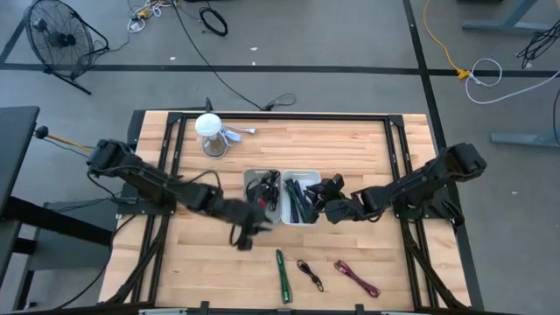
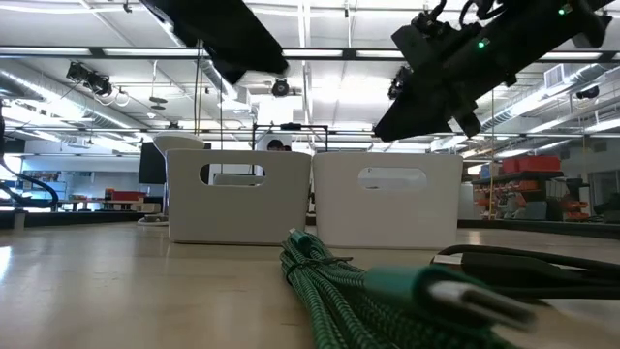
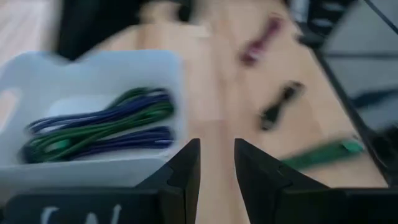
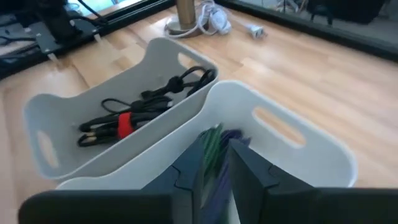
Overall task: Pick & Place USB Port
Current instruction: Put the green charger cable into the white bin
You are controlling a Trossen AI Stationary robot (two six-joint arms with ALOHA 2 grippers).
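Observation:
Two white bins stand side by side mid-table. The left bin (image 1: 262,194) holds black cables (image 4: 146,102) with a red tie. The right bin (image 1: 300,197) holds green and blue cables (image 3: 99,127). A green cable (image 1: 282,273), a black cable (image 1: 309,274) and a purple cable (image 1: 356,277) lie bundled on the wood near the front edge. My left gripper (image 1: 248,236) hovers in front of the left bin, its fingers (image 3: 186,171) slightly apart over bare wood. My right gripper (image 1: 322,206) hangs at the right bin's right side, slightly open (image 4: 217,168), nothing hanging from it.
A white stand (image 1: 210,136) with a white cord sits at the far left of the table. Black rails (image 1: 398,144) border the table's sides. In the low view the green cable (image 2: 329,291) fills the foreground before both bins (image 2: 239,194).

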